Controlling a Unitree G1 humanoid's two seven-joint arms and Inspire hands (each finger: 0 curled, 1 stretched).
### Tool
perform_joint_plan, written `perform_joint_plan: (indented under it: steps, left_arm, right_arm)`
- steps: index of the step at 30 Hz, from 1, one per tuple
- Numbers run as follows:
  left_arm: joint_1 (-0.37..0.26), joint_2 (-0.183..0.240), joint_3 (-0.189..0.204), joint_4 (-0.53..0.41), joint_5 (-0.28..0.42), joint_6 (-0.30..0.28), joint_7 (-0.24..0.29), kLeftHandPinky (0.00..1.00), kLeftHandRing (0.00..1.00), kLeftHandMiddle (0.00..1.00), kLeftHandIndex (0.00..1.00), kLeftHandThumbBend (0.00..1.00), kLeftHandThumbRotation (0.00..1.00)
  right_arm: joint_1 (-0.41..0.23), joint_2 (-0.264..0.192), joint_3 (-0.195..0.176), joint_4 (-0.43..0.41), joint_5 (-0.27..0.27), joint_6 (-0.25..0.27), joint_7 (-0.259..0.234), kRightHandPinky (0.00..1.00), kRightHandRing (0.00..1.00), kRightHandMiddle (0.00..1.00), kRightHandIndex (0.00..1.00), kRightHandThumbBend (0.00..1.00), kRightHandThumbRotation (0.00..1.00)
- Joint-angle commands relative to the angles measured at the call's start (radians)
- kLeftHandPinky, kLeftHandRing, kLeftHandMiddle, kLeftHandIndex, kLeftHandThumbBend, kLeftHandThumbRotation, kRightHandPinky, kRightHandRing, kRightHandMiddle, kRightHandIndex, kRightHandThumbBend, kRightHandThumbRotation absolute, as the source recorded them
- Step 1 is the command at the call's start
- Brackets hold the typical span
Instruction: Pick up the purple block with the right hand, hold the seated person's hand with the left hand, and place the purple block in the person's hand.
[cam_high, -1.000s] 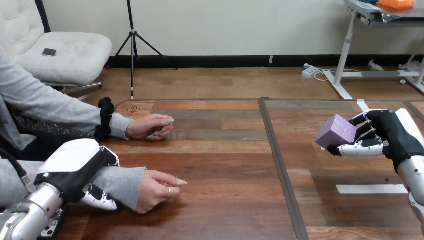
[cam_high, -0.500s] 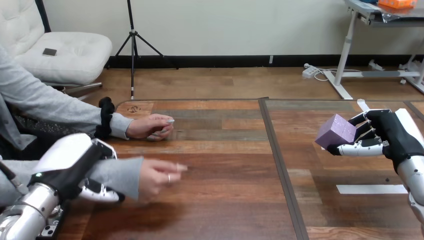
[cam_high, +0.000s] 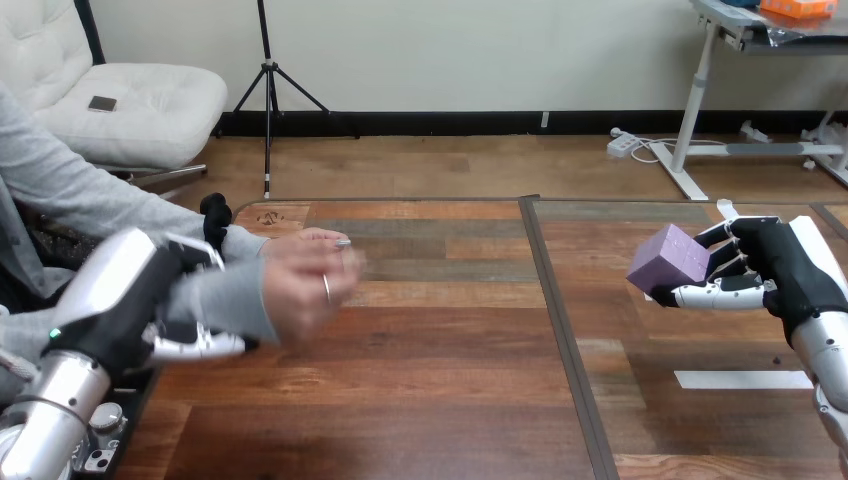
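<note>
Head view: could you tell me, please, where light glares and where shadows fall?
In the head view, lighting is even; the table shows a faint sheen on its right part; the left hand's white shell shines bright; a soft shadow darkens the wood under the person's raised hand.

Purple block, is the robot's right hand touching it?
Touching. In the head view the right hand has fingers and thumb curled round the purple block.
</note>
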Motion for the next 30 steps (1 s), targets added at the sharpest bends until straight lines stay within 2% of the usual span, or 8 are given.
perform_joint_plan:
  steps: [1,14,22,30]
  left_arm:
    - [-0.036,-0.064,0.04,-0.046,-0.073,-0.059,0.025,0.15,0.18,0.25,0.28,0.55,0.0]
    - [-0.012,-0.111,0.075,-0.098,-0.083,-0.033,0.036,0.13,0.16,0.23,0.28,0.5,0.0]
    - [-0.01,-0.129,0.086,-0.111,-0.077,-0.052,0.039,0.13,0.16,0.23,0.28,0.47,0.0]
    - [-0.005,-0.137,0.084,-0.14,-0.077,-0.04,0.022,0.13,0.16,0.23,0.27,0.46,0.0]
  right_arm:
    - [-0.026,0.027,-0.025,-0.063,0.022,-0.041,-0.008,0.33,0.36,0.42,0.45,0.87,0.0]
    - [-0.015,0.043,-0.032,-0.086,0.032,-0.039,-0.004,0.28,0.33,0.41,0.45,0.87,0.0]
    - [-0.007,0.058,-0.041,-0.1,0.038,-0.044,-0.001,0.3,0.34,0.4,0.45,0.89,0.0]
    - [0.005,0.078,-0.05,-0.124,0.052,-0.059,0.013,0.35,0.38,0.42,0.44,0.89,0.0]
